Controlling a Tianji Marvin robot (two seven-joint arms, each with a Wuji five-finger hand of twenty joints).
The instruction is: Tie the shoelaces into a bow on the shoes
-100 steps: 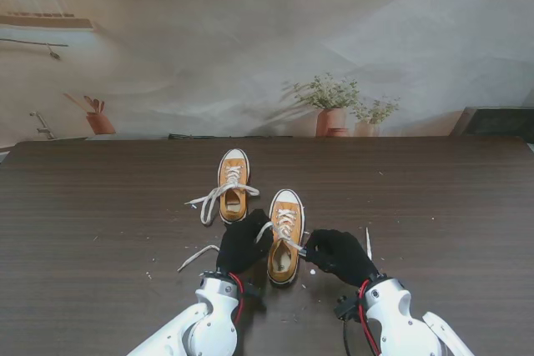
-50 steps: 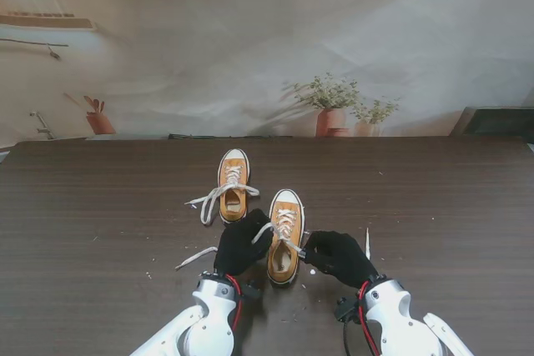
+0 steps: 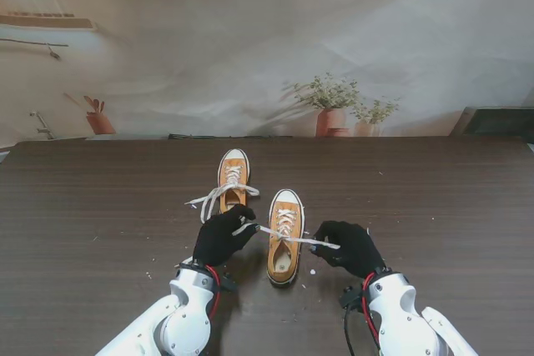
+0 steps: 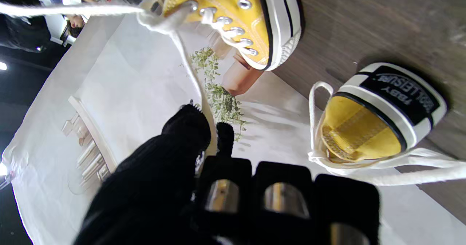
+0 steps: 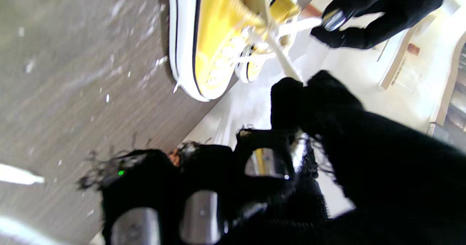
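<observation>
Risk first, L to R: left hand (image 3: 221, 238) pinches one lace end (image 3: 250, 227) of near sneaker (image 3: 284, 238); right hand (image 3: 349, 247) pinches the other end (image 3: 321, 243), both drawn taut across the shoe. Pull too hard & the light sneaker may skid or tip on the tabletop (image 3: 434, 198); loosen either pinch & the lace slips out, knot goes slack. Count: 2 yellow sneakers, far sneaker (image 3: 233, 184) w/ laces tied in a bow, 2 hands, 2 lace ends held.
</observation>
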